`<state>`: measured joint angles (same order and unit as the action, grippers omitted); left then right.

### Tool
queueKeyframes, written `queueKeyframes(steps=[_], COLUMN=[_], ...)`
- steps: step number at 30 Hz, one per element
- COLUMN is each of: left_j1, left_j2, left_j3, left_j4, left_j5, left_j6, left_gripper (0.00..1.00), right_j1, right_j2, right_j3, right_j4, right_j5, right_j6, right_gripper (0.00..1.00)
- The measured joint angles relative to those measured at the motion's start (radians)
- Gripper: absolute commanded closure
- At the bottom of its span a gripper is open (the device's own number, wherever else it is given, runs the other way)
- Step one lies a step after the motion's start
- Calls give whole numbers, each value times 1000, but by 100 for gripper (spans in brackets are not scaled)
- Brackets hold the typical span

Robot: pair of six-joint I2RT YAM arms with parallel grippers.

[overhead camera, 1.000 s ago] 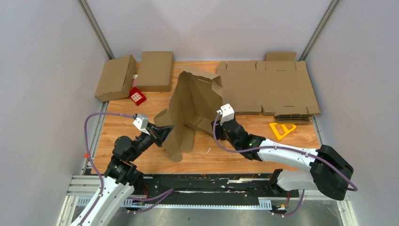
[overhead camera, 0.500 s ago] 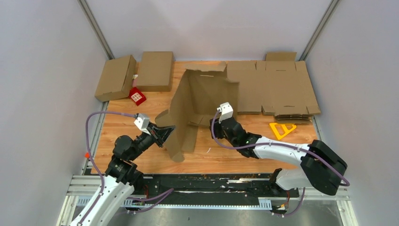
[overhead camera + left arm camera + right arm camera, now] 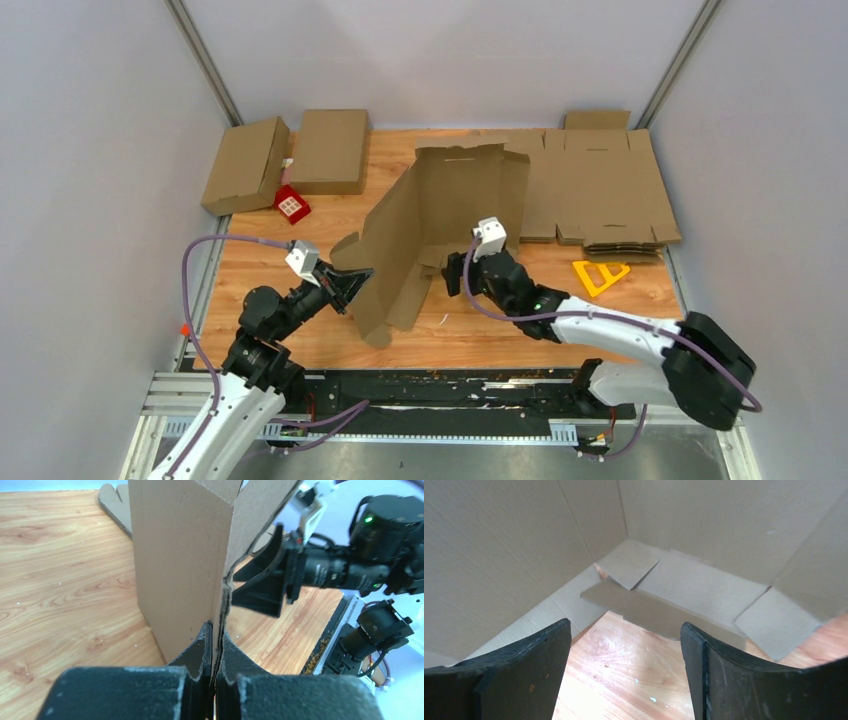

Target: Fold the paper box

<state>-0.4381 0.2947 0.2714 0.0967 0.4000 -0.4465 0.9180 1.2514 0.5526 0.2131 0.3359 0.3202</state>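
Paper box (image 3: 440,200) stands half-raised in the middle of the table (image 3: 330,215), its panels upright. Left gripper (image 3: 216,637) is pinched tight on the edge of the near-left panel. Right gripper (image 3: 624,630) sits jaws apart facing the box's inner corner, apparently touching no cardboard.

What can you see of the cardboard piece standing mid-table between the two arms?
The box blank is plain brown corrugated cardboard, partly erected: two panels stand upright, meeting at a corner crease, with a thin slot near the top of the far panel. Small flaps lie flat on the wooden table at its base. The left gripper pinches its near vertical edge; the right gripper sits open facing the inner corner, not touching it.
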Motion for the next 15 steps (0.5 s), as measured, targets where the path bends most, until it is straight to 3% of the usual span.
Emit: queueKeyframes(steps=[3,8,15], left_j1=[0,0,0], left_j2=[1,8,24], left_j3=[1,1,12], left_j4=[-2,4,3], left_j5=[-2,-1,-9], left_j6=[0,0,5], left_gripper=[97,97,97], right_j1=[-27,-298,-565], right_j2=[-125,-280,-146], right_j3=[-20,-71,-84], right_j4=[-41,-43,5], right_j5=[14,-106,-304], right_j6=[-1,12,-10], right_gripper=[2,0,0])
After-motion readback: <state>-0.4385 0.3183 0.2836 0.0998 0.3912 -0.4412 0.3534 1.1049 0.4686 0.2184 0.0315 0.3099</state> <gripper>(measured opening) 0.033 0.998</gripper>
